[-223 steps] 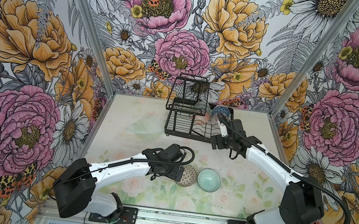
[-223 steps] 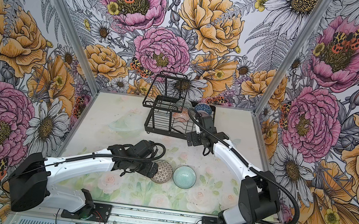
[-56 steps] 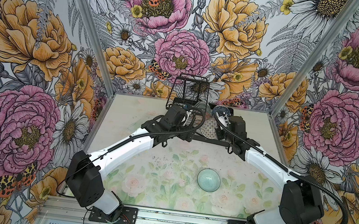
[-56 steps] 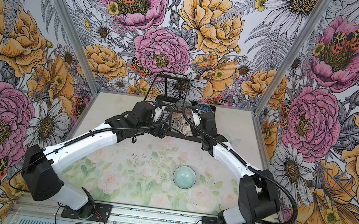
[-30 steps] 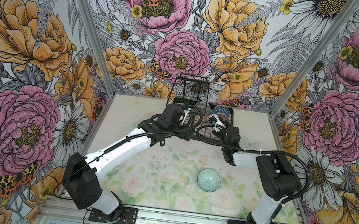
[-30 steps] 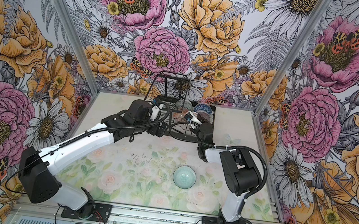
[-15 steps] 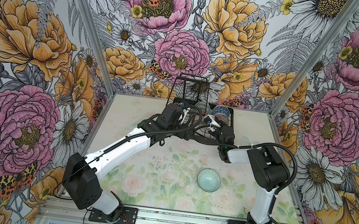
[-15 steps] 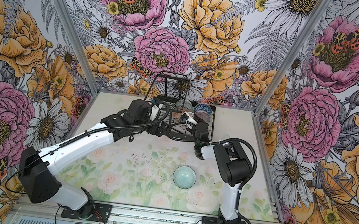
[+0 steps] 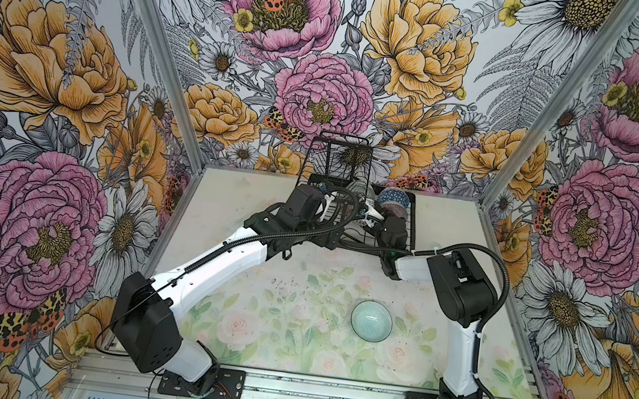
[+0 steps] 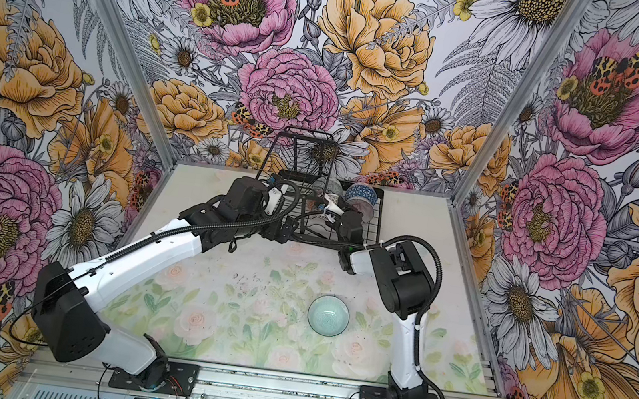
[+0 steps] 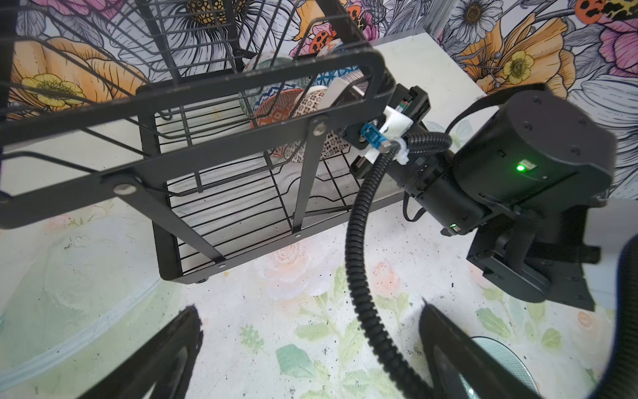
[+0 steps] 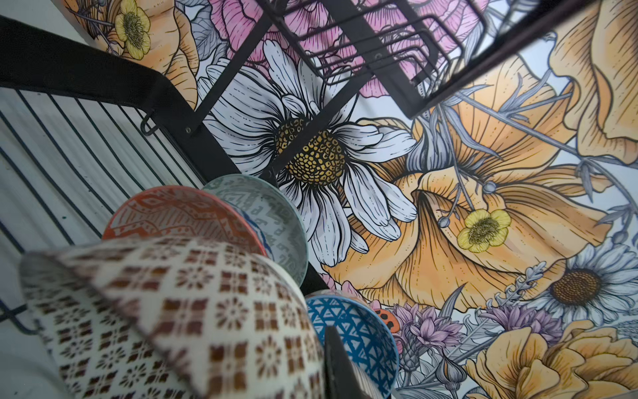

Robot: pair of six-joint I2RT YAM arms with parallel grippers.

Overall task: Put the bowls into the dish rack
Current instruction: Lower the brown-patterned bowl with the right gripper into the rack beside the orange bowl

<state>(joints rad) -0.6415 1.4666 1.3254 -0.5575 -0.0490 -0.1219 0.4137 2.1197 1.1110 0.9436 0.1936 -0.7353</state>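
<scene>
Floral bench carries the dish rack at its far edge; inside it the right end effector is clamped on the tiled bowl. Left end effector, wide open and empty, hangs just beside the rack, the teal bowl well apart.

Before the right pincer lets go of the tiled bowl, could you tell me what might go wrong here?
The right pincer grips the brown-and-white tiled ceramic bowl tilted beside the orange patterned bowl in the black wire dish rack; released, it could slide or clatter. The open left pincer hangs beside the right arm's black corrugated cable, so withdrawing might snag it.
</scene>
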